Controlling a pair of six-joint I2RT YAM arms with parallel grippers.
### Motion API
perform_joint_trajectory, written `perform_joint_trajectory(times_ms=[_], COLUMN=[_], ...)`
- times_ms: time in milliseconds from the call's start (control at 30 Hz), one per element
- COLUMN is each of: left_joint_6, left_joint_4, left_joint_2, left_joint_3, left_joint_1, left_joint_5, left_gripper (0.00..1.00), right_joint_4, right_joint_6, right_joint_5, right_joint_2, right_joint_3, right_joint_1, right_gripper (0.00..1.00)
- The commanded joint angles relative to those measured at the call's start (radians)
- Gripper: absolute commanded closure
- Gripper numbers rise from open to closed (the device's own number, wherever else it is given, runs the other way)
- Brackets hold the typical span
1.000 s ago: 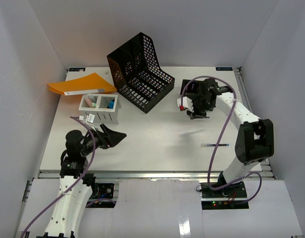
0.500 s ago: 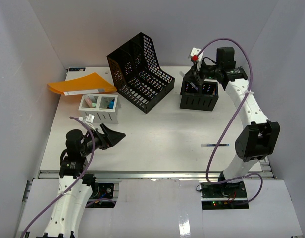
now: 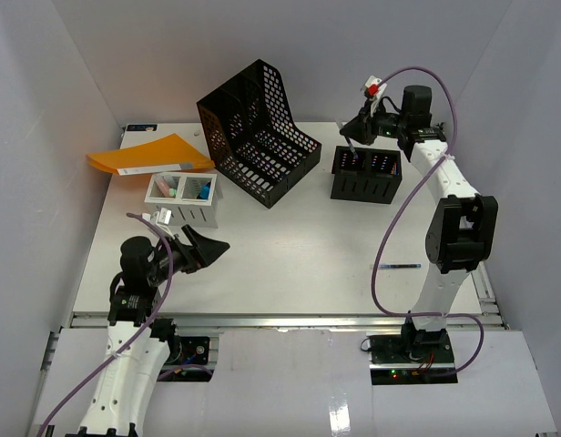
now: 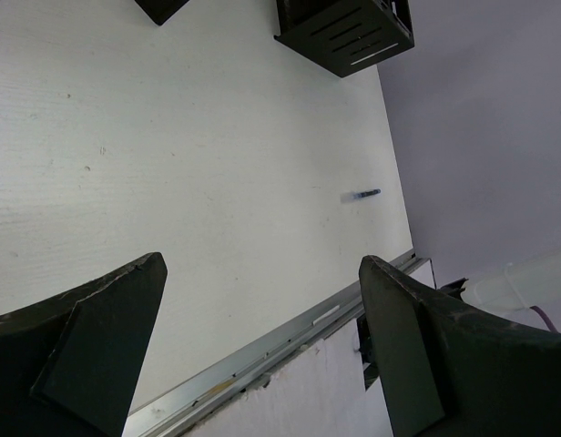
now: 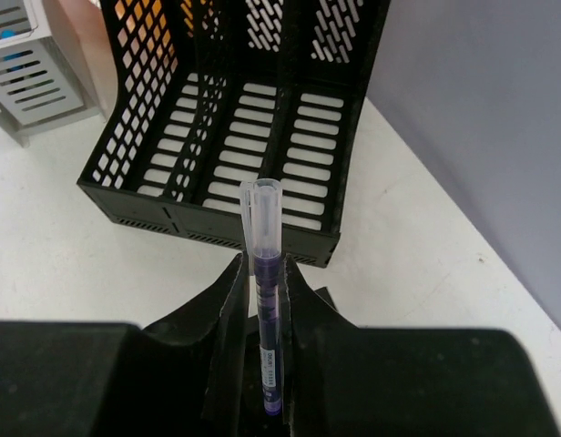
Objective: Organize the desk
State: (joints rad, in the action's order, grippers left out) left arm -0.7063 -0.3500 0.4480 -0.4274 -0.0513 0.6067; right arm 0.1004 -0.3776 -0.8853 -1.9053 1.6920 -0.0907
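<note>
Step in hand, by the look of it: dropping a pen into its holder.

Gripping purple pen (image 5: 266, 300) in right hand (image 5: 264, 266), clenched on the barrel, clear cap poking out past the fingertips. Hovering high at the back right of the surface (image 3: 290, 246), by the far-left corner of the black pen box (image 3: 365, 175). Cannot tell whether truly over an opening. Idling over the front left with left hand (image 4: 262, 264), fully released, grasping nothing.

To do it well:
- Tilt the wrist to aim the pen straight down, barrel end leading.
- Centre over one compartment, not a divider.
- Lower until well inside the walls, only then let go. Avoid dropping from height, to prevent a bounce-out.
- Retract straight up, clear of the box rim.

Probably next: fetch the loose pen (image 3: 394, 266) lying near the front right, well apart from the box. Leave the file rack (image 3: 258, 132) alone.
</note>
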Motion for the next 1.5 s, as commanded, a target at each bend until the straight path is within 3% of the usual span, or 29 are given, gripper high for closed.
perform_joint_trajectory(times_ms=[0,233,567,700,800,1000,1067,1167,1233,1333,1467], left_joint_6=[0.012,0.038,0.062,0.072,0.094,0.175,0.192,0.211,0.21,0.204,0.197], left_joint_4=[-0.004,0.013,0.115,0.171,0.21,0.224,0.223,0.226,0.232,0.236,0.237], left_joint_2=[0.005,0.025,0.063,0.074,0.097,0.156,0.161,0.161,0.16,0.155,0.132], left_joint_3=[-0.037,-0.064,-0.048,-0.036,-0.038,-0.061,-0.07,-0.075,-0.072,-0.063,-0.055], left_joint_1=[0.005,0.005,0.005,0.005,0.004,0.005,0.005,0.005,0.005,0.005,0.005], left_joint_5=[-0.012,-0.017,0.03,0.054,0.078,0.115,0.132,0.156,0.163,0.175,0.168], left_gripper=[0.02,0.02,0.02,0.02,0.02,0.02,0.02,0.02,0.02,0.02,0.02], right_joint_4=[-0.153,-0.283,-0.335,-0.284,-0.121,0.588,0.81,1.006,1.06,0.993,0.849], right_joint_6=[0.059,0.1,0.111,0.074,-0.021,-0.46,-0.662,-0.906,-1.041,-1.089,-1.003], right_joint_5=[-0.044,-0.035,-0.012,0.022,0.044,0.022,0.051,0.131,0.189,0.33,0.517], right_joint_2=[-0.039,-0.058,-0.002,0.125,0.254,0.373,0.396,0.442,0.473,0.539,0.58], right_joint_3=[0.006,-0.124,-0.253,-0.298,-0.297,-0.191,-0.226,-0.343,-0.436,-0.576,-0.709], right_joint_1=[0.03,0.039,0.057,0.072,0.076,0.075,0.075,0.075,0.074,0.053,-0.023], right_gripper=[0.9,0.84,0.48,0.4,0.35,0.26,0.26,0.26,0.27,0.29,0.31])
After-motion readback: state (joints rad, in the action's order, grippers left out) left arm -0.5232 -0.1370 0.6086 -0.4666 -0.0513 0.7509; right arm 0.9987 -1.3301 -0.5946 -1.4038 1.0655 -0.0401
